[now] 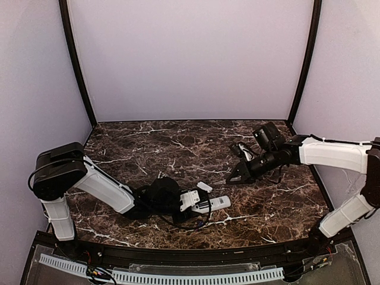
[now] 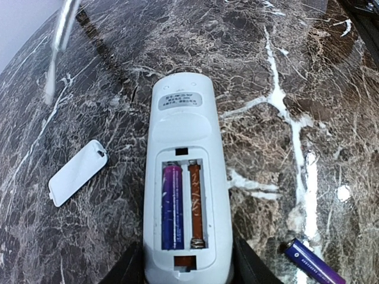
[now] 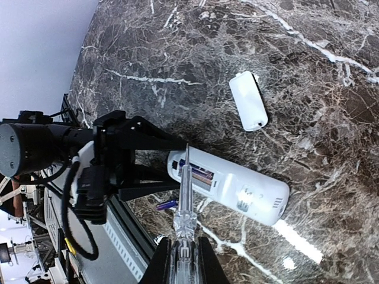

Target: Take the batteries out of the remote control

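Note:
The white remote control [image 2: 180, 124] lies back side up on the marble, its battery bay open. One blue-purple battery [image 2: 172, 204] sits in the bay's left slot; the right slot is empty. A second battery [image 2: 314, 264] lies loose on the table to the remote's right. My left gripper [image 2: 186, 271] is shut on the remote's near end, also seen from above [image 1: 199, 206]. My right gripper [image 3: 185, 266] is shut on a clear pointed tool [image 3: 185, 189] and hovers off the table, up and to the right of the remote [image 1: 219, 203].
The small white cover piece [image 2: 77, 173] lies flat on the marble left of the remote; it also shows in the right wrist view [image 3: 249, 100] and from above [image 1: 204, 186]. The table's front rail [image 1: 178, 255] runs just in front of the left gripper.

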Controlling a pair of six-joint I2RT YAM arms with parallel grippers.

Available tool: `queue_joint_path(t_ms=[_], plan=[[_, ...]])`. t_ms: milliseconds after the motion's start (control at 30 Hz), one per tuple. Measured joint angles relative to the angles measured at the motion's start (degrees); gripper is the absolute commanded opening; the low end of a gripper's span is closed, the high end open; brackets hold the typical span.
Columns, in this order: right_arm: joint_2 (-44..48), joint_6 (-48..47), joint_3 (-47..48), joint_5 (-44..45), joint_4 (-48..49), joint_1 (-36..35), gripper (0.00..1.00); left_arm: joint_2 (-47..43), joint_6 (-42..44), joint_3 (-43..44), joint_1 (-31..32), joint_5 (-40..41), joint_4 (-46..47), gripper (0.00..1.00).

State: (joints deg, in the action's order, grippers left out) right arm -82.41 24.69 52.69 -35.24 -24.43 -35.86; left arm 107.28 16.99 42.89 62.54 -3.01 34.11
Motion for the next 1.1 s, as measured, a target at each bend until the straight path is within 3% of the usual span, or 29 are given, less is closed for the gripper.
queue_joint_path(t_ms=[200, 467, 800, 1100], plan=[[4.46, 5.16, 2.21, 5.05, -5.88, -5.46, 0.0, 0.0, -6.43, 0.57, 0.13, 1.14, -0.87, 0.0], [9.97, 19.76, 2.14, 14.45, -11.65, -11.67, 0.0, 0.98, -13.4, 2.01, 2.27, 6.23, -0.42, 0.0], [9.73, 31.91, -0.83, 20.35, -9.53, -13.38, 0.0, 5.42, -15.87, 6.91, 3.98, 10.51, 0.11, 0.0], [7.5, 36.61, -2.01, 22.25, -7.02, -13.4, 0.0, 7.04, -16.2, 8.92, 4.17, 11.67, 1.51, 0.0]])
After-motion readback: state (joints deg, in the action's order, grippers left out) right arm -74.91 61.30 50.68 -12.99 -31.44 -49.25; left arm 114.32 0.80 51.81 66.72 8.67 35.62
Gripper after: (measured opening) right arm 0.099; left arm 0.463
